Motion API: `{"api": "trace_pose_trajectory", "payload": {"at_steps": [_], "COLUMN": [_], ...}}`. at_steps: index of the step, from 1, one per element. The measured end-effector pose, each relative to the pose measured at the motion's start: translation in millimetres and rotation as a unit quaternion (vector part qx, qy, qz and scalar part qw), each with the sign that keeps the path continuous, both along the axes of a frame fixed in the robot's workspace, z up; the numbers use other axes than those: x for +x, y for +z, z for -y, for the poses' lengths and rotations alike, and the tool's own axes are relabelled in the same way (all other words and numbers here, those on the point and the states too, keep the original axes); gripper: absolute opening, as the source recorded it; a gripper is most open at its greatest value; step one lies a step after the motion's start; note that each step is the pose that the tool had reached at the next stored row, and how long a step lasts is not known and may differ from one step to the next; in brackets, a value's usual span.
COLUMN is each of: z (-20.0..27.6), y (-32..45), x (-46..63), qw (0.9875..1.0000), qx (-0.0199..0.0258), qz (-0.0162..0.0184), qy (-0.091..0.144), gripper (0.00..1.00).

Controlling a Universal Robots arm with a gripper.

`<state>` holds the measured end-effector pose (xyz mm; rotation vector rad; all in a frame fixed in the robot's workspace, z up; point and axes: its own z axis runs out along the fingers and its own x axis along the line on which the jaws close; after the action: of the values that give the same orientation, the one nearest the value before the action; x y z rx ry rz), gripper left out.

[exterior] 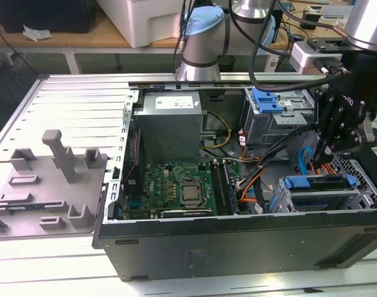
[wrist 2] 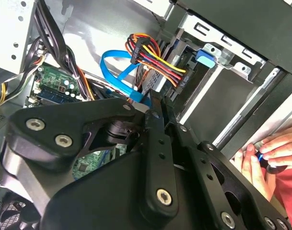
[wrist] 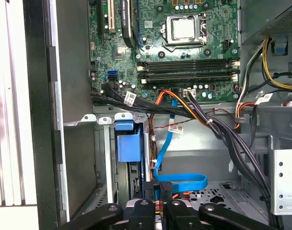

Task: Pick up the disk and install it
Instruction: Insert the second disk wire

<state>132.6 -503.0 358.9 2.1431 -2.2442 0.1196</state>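
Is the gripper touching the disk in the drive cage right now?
Apart. In the exterior view the gripper hangs above the disk, with the case interior visible between them.

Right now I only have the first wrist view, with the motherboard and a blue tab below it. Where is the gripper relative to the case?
Observer: In the exterior view the gripper hangs over the drive cage end of the open computer case, at the exterior view's right.
Operator: Is the disk in there?
Observer: The disk, blue carrier uppermost, sits in the cage just below the gripper.
Operator: Anyone close by?
Observer: Yes. In the second wrist view a person's hand is just beyond the case wall, with something small and blue at its fingers.
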Motion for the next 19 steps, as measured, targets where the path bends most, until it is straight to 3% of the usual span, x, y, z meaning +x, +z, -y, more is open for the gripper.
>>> {"api": "trace_pose_trajectory", "payload": {"at_steps": [8,14,19], "z": [7.2,16.4,17.5], "y": [-0.1,0.0,-0.7], "x": [6.1,7.3,7.6], "qw": [1.0,1.0,1.0], "qx": [0.0001,0.0,0.0], "qz": [-0.0057,-0.0069,-0.007], "qy": [0.0,0.0,0.0], "gripper": [0.16,0.16,0.16]}}
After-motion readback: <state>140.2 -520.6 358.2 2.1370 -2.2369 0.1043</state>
